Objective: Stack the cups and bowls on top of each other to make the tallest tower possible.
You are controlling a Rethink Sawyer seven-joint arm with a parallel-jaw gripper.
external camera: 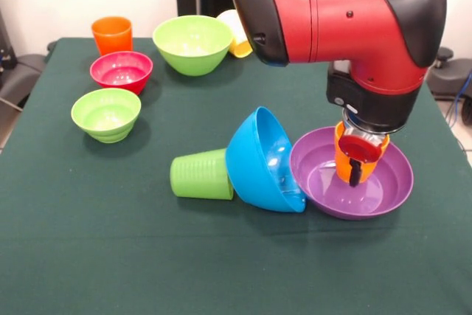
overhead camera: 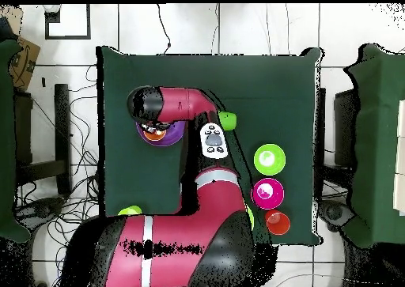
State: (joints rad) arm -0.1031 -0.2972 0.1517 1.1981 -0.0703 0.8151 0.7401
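Observation:
My gripper [external camera: 357, 173] reaches down into the wide purple bowl [external camera: 383, 189] at the front right and is shut on the wall of an orange-yellow cup [external camera: 344, 166] standing upright in that bowl. The large blue bowl [external camera: 258, 156] is tipped on its side and leans against the purple bowl's left rim. A green ribbed cup [external camera: 199, 174] lies on its side, touching the blue bowl's left. In the overhead view the arm covers the gripper, and only an edge of the purple bowl [overhead camera: 157, 138], of the cup in it and of the green cup [overhead camera: 228, 119] shows.
At the far left stand a small lime green bowl [external camera: 106, 113], a small red bowl [external camera: 121, 71] and an orange cup [external camera: 112, 34]. A large lime green bowl [external camera: 192, 43] is at the back, with a pale yellow cup [external camera: 237, 33] on its side beside it. A yellow-green object [overhead camera: 130, 211] sits near the robot's base.

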